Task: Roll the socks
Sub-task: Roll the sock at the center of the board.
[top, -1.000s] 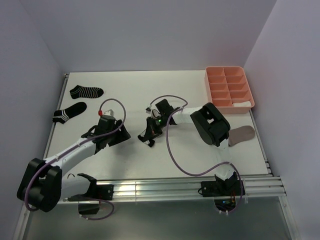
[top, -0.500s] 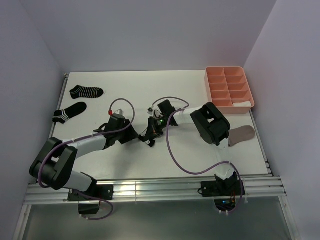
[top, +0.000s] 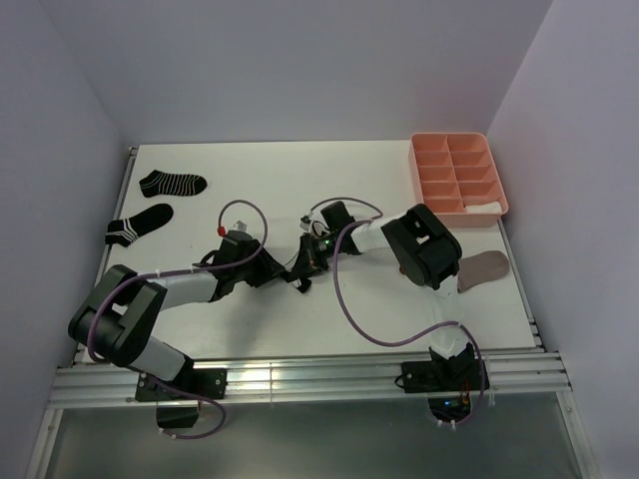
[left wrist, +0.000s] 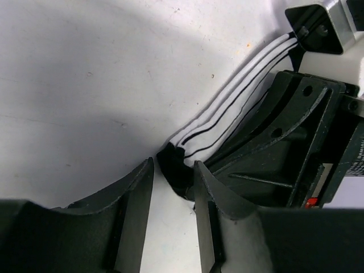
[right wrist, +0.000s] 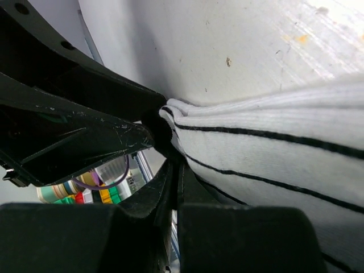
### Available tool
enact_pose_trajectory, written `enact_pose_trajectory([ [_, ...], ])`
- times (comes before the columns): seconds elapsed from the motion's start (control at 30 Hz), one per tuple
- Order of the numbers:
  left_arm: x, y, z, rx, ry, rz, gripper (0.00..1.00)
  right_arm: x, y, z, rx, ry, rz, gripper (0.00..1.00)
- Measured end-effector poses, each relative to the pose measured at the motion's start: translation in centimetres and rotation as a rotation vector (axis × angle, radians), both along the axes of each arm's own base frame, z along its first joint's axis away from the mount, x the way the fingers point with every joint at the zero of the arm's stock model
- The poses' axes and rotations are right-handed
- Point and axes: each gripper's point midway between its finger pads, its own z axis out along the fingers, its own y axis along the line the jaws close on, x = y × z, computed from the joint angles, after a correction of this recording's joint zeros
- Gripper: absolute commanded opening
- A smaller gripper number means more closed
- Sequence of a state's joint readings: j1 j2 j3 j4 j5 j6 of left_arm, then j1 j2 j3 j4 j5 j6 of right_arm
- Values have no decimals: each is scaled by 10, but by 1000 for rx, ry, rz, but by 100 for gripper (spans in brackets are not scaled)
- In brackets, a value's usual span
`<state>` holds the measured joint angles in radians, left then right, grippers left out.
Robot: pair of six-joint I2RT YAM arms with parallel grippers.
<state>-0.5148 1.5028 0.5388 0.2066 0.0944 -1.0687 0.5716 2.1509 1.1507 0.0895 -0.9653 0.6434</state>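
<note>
The white thin-striped sock [left wrist: 227, 108] with a black toe [left wrist: 172, 166] lies mid-table, mostly hidden under the grippers in the top view. My right gripper [top: 302, 269] is shut on this sock [right wrist: 273, 153], its closed fingertips [right wrist: 175, 170] pinching the fabric at its black end. My left gripper [left wrist: 172, 170] is open, its two fingers straddling the black toe, close against my right gripper [left wrist: 284, 148]. In the top view my left gripper [top: 272, 271] sits just left of the right one. Two black white-striped socks [top: 172, 183] [top: 138, 224] lie far left. A taupe sock [top: 484, 269] lies at the right.
A pink compartment tray [top: 457, 150] stands at the back right, with something white [top: 484, 208] in its near right cell. Purple cables loop over both arms [top: 344, 289]. Walls close in on the left, back and right.
My left arm has swung right across the table until its open fingers reached the sock's black toe. My right gripper has stayed put, shut on the sock.
</note>
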Motion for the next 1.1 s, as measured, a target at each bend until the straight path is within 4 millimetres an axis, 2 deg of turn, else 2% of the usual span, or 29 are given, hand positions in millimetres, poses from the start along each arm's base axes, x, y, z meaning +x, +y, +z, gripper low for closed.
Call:
enact_pose_trajectory([
  [0.2,-2,-6,-3,-27,13,15,33,0,0,0,4,7,-8,0],
  [0.37,-1,-7,-7,-36,34,37,12,1,0,0,3,9,-10,0],
  [0.4,0,-7,-8,-35,37,40,1,1,0,0,3,9,-10,2],
  [0.53,4,-9,-6,-17,56,44,0,2,-1,0,-3,2,-15,10],
  [0.6,5,-9,-6,3,75,41,0,3,-2,1,-15,-16,-25,18],
  [0.67,5,-9,-6,27,95,37,0,6,-6,2,-39,-57,-39,27],
  [0.77,5,-7,-6,81,129,26,0,10,-12,9,-84,-140,-68,33],
  [0.9,6,-4,-7,142,165,7,0,17,-21,17,-168,-283,-107,32],
  [1.0,7,-4,-7,171,183,-9,0,20,-22,23,-220,-374,-116,22],
  [1.1,6,-3,-8,187,190,-18,0,19,-19,24,-242,-422,-110,23],
])
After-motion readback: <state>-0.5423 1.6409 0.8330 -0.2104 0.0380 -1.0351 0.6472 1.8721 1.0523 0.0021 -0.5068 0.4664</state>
